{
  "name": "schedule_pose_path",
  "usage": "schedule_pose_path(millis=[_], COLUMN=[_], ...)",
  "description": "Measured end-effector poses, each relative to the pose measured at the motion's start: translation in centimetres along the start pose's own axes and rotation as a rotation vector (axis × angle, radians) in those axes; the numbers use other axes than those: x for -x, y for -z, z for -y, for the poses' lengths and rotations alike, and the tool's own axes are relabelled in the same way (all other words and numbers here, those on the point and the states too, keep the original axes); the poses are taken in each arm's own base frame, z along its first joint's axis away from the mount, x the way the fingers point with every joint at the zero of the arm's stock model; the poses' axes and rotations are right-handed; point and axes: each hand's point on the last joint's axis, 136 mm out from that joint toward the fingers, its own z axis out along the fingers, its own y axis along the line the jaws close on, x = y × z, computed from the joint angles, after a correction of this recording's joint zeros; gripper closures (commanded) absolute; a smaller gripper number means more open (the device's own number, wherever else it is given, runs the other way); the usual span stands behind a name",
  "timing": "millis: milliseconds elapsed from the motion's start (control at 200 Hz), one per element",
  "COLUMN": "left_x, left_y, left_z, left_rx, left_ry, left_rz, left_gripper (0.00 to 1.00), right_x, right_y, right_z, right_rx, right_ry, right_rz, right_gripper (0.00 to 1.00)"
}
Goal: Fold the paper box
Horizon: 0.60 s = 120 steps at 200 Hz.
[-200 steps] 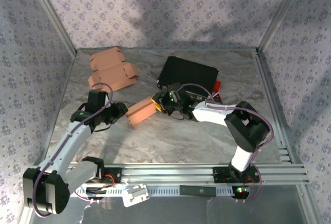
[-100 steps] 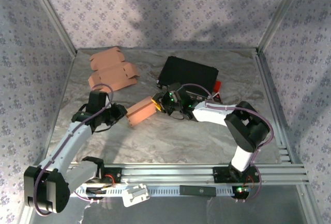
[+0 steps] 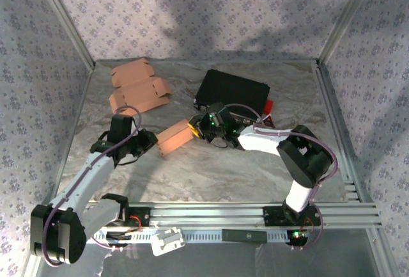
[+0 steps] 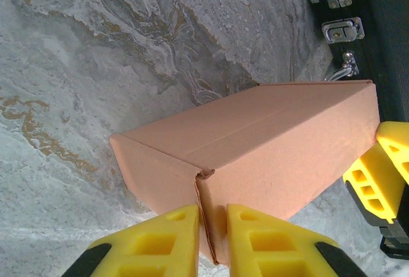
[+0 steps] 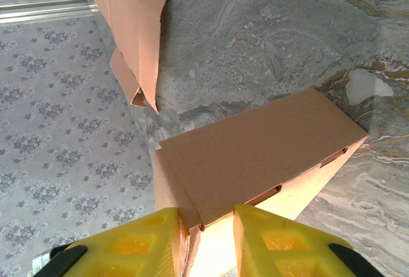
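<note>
The paper box (image 3: 174, 137) is a tan carton, folded into a closed block, held up above the marbled table between both arms. My left gripper (image 3: 148, 141) is at its left end. In the left wrist view its yellow fingers (image 4: 167, 240) are shut on the box's (image 4: 268, 155) corner edge, which is pinched in the left gripper (image 4: 212, 235). My right gripper (image 3: 195, 128) is at the right end. In the right wrist view the right gripper (image 5: 213, 242) straddles a corner of the box (image 5: 255, 155), one finger (image 5: 150, 242) pressed on the end wall.
Flat tan box blanks (image 3: 137, 88) lie at the back left, also seen as blanks (image 5: 134, 27) in the right wrist view. A black case (image 3: 231, 91) with a red piece (image 3: 268, 105) sits just behind the right gripper. Metal rails edge the table.
Both pairs of jaws have narrowed onto the box's ends, the left one much more. The left arm shifted slightly; the box stays almost in place.
</note>
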Motion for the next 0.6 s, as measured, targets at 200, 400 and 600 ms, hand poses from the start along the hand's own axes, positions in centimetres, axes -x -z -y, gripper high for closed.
schedule_pose_path(millis=[200,400,600], left_x=[0.05,0.05,0.02], left_y=[0.0,0.03,0.11], left_z=[0.05,0.09,0.24], left_rx=[-0.007,-0.016,-0.024], left_ry=[-0.003,-0.007,-0.009], left_rz=[0.006,0.013,0.014], left_gripper=[0.9,0.95,0.97], right_x=[-0.01,0.08,0.07], right_y=[0.0,0.01,0.43], right_z=[0.34,0.34,0.34], right_rx=[-0.007,-0.006,-0.021], right_ry=[-0.01,-0.026,-0.009], right_rz=[0.0,0.002,0.015], right_gripper=[0.79,0.88,0.84])
